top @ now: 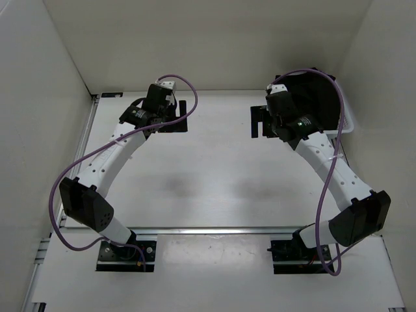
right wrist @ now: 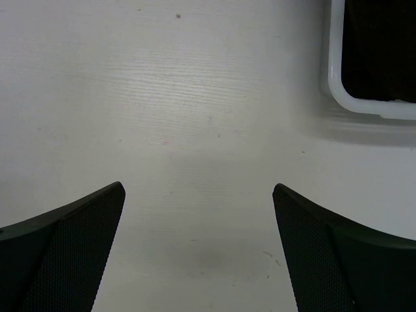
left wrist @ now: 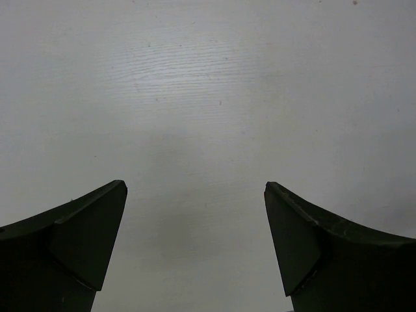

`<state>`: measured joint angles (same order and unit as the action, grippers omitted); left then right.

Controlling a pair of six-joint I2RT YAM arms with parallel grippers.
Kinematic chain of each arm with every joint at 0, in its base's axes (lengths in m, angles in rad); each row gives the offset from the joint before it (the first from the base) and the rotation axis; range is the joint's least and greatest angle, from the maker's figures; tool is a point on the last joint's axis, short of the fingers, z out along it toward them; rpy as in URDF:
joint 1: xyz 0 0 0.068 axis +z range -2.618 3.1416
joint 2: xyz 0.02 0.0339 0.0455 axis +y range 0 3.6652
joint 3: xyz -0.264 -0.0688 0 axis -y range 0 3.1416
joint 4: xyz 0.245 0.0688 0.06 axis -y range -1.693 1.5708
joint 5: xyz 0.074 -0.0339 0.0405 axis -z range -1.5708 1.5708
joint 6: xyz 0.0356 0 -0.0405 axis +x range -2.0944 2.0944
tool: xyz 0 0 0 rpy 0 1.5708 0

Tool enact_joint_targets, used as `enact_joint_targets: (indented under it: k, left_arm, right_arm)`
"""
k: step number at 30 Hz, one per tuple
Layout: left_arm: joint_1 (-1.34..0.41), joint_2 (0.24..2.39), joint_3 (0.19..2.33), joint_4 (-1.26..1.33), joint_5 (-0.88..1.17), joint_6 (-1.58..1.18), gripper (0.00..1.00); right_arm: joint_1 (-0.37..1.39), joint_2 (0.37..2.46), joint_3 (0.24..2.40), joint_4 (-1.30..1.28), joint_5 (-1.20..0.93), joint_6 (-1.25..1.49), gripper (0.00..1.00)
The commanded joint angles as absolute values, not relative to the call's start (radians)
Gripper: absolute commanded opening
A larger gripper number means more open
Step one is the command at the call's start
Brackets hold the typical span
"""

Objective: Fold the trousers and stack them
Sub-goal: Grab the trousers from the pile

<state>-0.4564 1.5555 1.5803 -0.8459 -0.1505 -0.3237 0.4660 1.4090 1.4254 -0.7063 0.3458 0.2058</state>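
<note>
Both grippers hang spread wide over bare table; the trousers sit in the basket.

In the top view, the trousers (top: 320,91) lie bunched as a black mass inside the white basket (top: 348,121) at the table's (top: 214,175) 1 o'clock corner, partly hidden by the right arm. The left gripper (left wrist: 195,188) hovers toward 11 o'clock, its jaws wide apart with nothing between them. The right gripper (right wrist: 198,188) is just as wide and also holds nothing, and in its wrist view the basket's rim shows at 2 o'clock with the dark cloth inside.
</note>
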Motion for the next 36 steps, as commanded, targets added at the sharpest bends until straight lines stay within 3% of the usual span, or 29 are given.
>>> enact_joint_targets:
  k: [1, 8, 13, 20, 22, 24, 27, 31, 36]
  left_arm:
    - [-0.457, 1.509, 1.588, -0.856, -0.19, -0.331, 1.0]
    - [-0.457, 1.529, 1.588, -0.865, -0.233, -0.322, 1.0]
    - [-0.466, 1.54, 1.588, -0.902, -0.265, -0.333, 1.0]
    - [-0.476, 1.519, 1.577, -0.902, -0.298, -0.342, 1.0]
    - [-0.476, 1.519, 1.589, -0.902, -0.287, -0.342, 1.0]
    - [-0.476, 1.537, 1.598, -0.902, -0.276, -0.342, 1.0]
    - [-0.476, 1.548, 1.598, -0.902, -0.276, -0.342, 1.0]
    - [-0.485, 1.548, 1.598, -0.902, -0.276, -0.342, 1.0]
    - [-0.494, 1.56, 1.598, -0.902, -0.276, -0.342, 1.0]
  right_arm:
    - [0.475, 1.405, 1.427, -0.684, 0.371, 0.202, 1.0]
    - [0.476, 1.333, 1.345, -0.663, 0.477, 0.213, 1.0]
    - [0.384, 1.31, 1.333, -0.65, 0.45, 0.213, 1.0]
    - [0.074, 1.318, 1.388, -0.577, 0.397, 0.271, 0.79]
    - [-0.074, 1.363, 1.481, -0.589, 0.275, 0.313, 0.79]
    - [-0.141, 1.468, 1.549, -0.598, 0.096, 0.348, 0.87]
    - [-0.158, 1.644, 1.713, -0.61, 0.09, 0.336, 1.0]
    - [-0.169, 1.959, 2.079, -0.689, 0.104, 0.302, 1.0]
    - [-0.189, 2.218, 2.384, -0.764, 0.028, 0.296, 1.0]
